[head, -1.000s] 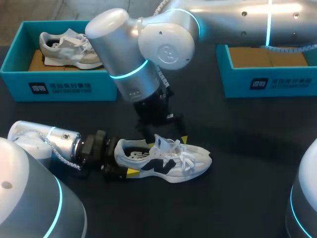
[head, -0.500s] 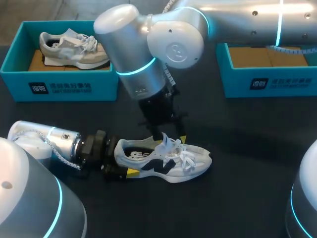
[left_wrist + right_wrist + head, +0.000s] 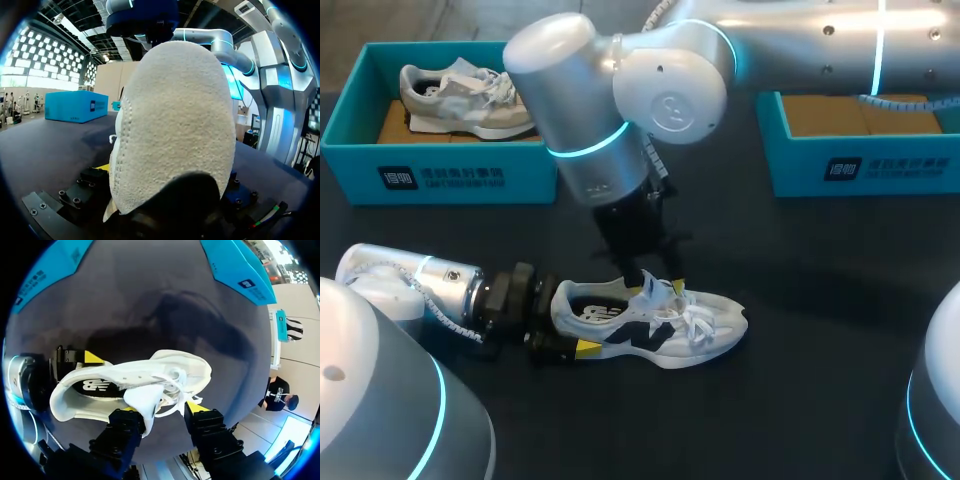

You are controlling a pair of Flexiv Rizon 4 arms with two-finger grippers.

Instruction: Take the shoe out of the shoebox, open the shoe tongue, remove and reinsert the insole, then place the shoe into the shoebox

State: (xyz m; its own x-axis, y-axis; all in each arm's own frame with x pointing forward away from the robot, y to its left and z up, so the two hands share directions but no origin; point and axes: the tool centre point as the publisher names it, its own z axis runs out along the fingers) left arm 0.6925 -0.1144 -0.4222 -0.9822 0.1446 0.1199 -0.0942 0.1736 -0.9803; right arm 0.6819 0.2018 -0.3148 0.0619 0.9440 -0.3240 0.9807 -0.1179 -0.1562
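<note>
Two hands attend one white, likely light shoe (image 3: 660,325) on the dark surface (image 3: 800,350): your left hand (image 3: 582,320) clamps its firmer heel (image 3: 172,125) from both sides, while your right hand (image 3: 658,283) is closing astride the soft tongue (image 3: 147,405), probably best pinched near its top edge.

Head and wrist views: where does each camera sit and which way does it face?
Head view: above and behind, looking down on the table; both arms show, left gripper holding the white shoe by the heel, right gripper over its tongue.
Left wrist view: low, looking into the shoe's heel; its gripper's base, a yellow fingertip and the right arm show.
Right wrist view: facing down; its fingers straddle the laces.
Shared by all: the shoe.
</note>
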